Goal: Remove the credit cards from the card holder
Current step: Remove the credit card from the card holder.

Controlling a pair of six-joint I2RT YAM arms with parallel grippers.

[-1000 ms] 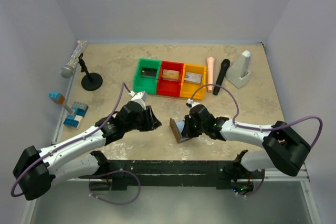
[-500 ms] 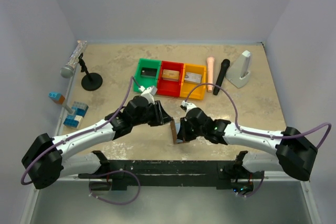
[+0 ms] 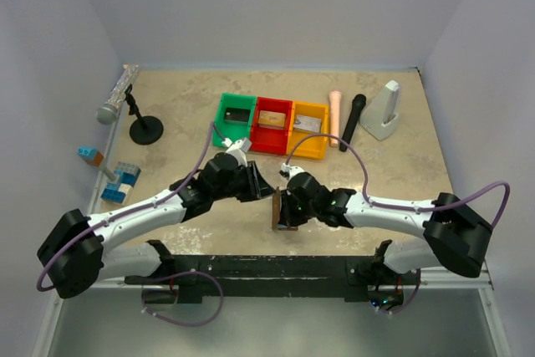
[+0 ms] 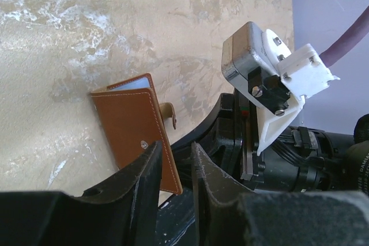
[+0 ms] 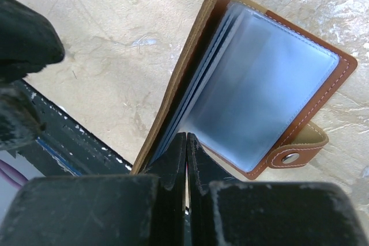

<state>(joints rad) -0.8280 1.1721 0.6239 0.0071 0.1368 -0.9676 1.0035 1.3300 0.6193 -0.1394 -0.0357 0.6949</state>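
The brown card holder (image 3: 278, 209) stands half open on its edge between my two arms. In the right wrist view its blue-grey sleeves (image 5: 259, 90) fan out, and no card shows in them. My right gripper (image 5: 185, 136) is shut, its tips at the sleeves' lower edge; I cannot tell whether they pinch one. My left gripper (image 4: 176, 149) hovers at the raised cover (image 4: 132, 125) with a narrow gap between its fingers and nothing clamped. Credit cards lie in the bins: a dark one (image 3: 238, 114), a tan one (image 3: 272, 118) and a silvery one (image 3: 308, 124).
Green (image 3: 222, 130), red (image 3: 269, 145) and yellow (image 3: 306, 150) bins stand in a row behind the holder. A microphone on a stand (image 3: 125, 99) and blue blocks (image 3: 121, 183) are at the left. A pink cylinder (image 3: 335, 114), black stick (image 3: 353, 121) and white wedge (image 3: 384, 111) are at the right.
My left gripper moved right, up to the holder's cover, its jaws narrowing. My right gripper shifted left with the holder, which now stands more upright.
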